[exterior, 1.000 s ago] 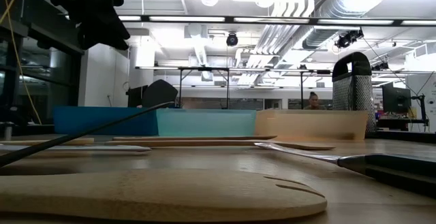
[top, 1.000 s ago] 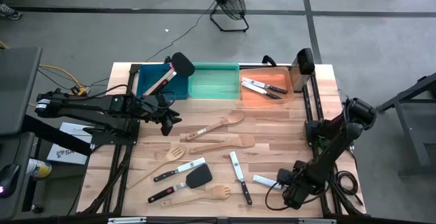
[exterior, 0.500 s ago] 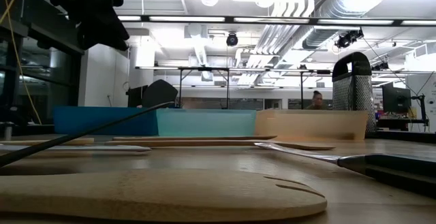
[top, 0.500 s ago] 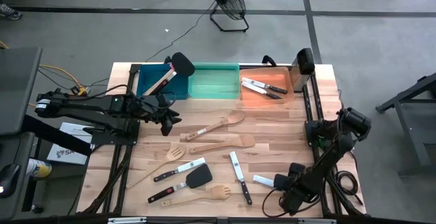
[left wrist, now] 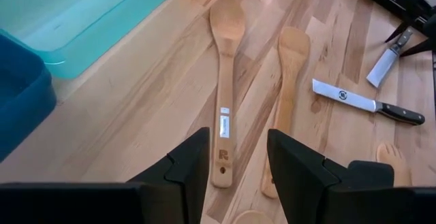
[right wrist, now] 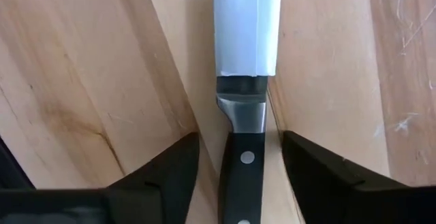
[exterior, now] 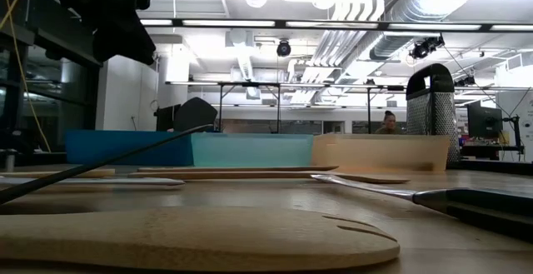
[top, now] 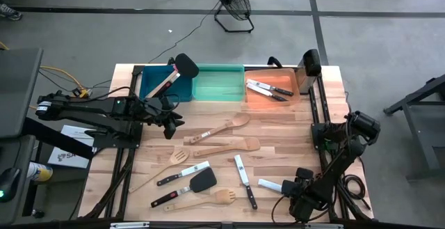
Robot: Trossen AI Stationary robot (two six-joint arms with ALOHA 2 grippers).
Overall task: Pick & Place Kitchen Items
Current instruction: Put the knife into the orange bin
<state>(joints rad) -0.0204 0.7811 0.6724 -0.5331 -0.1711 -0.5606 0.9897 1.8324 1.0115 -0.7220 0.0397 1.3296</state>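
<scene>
— Where's the right gripper (top: 286,186)?

— Low at the bench's (top: 278,128) right-hand corner on the edge opposite the bins, at the black handle of a white-bladed knife (right wrist: 242,159). One finger stands on each side of the handle with bare wood showing in both gaps – parted, not clamped. The knife lies flat on the bench.

— And the left?

— The left gripper (top: 169,123) hangs above the bench near the blue bin (top: 154,84), fingers apart and nothing between them. Below it lie a wooden spoon (left wrist: 223,81) and a wooden spatula (left wrist: 289,94), side by side, not touching.

— What else lies about?

— Toward the edge opposite the bins: a slotted wooden spatula (top: 167,165), a black-handled knife (top: 182,174), a black turner (top: 198,182), a wooden fork (top: 212,198) and a second knife (top: 243,180). That one is the white-bladed knife's nearest neighbour, clear of it.

— The bins?

— In a row along the far edge: blue, then the green bin (top: 217,83), then the orange bin (top: 261,98). A black-headed turner (top: 182,65) leans out of the blue one; two knives (top: 268,88) lie in the orange. A box grater (exterior: 430,107) stands upright at the corner beside the orange bin.

— The room?

— Pale planked wood for the top, on a grey floor crossed by dark lines – a floor fan (top: 233,3) stands beyond the bins. Across the table: ceiling ducts, strip lights, and a person (exterior: 387,122) far back.
</scene>
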